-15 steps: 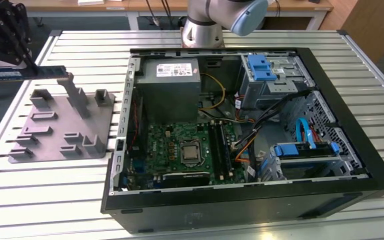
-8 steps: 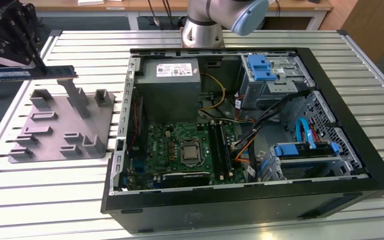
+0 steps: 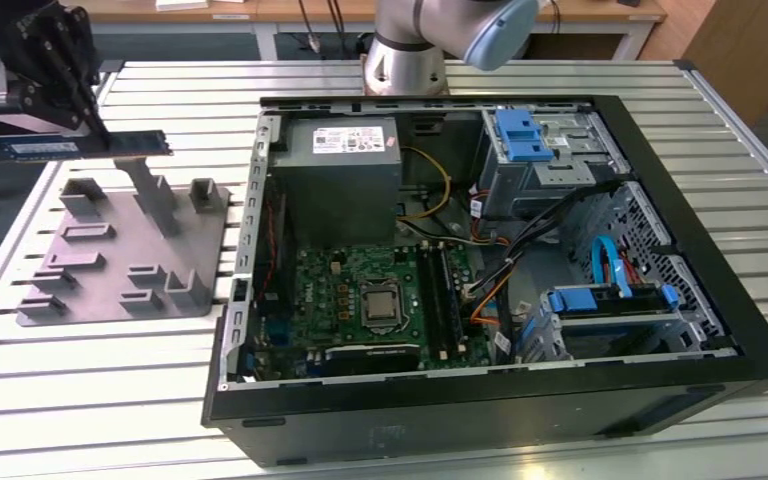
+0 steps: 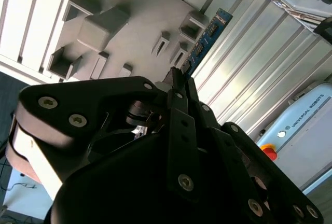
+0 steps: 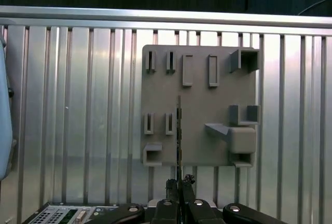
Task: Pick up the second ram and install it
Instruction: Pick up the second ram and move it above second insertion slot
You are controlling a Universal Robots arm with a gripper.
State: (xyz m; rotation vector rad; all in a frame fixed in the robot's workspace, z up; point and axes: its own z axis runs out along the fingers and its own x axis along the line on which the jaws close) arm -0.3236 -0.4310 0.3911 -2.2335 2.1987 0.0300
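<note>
Clamping the long, thin dark blue-green ram stick (image 3: 131, 143) above the grey plastic holder (image 3: 104, 255), the black end effector (image 3: 71, 135) looks mid-pickup in the exterior view. Seating it would need the narrow black motherboard slots (image 3: 438, 290), close together. In the second wrist view the stick (image 4: 205, 40) juts from the tightly closed grip. In the first wrist view it hangs edge-on (image 5: 179, 130) over the holder.

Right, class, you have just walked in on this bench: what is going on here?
A robot arm's tool is clamped on the second ram, holding the stick above the grey holder at the exterior view's left. The open computer case sits beside the holder on the slatted table, its motherboard exposed. The stick is not yet installed.
</note>
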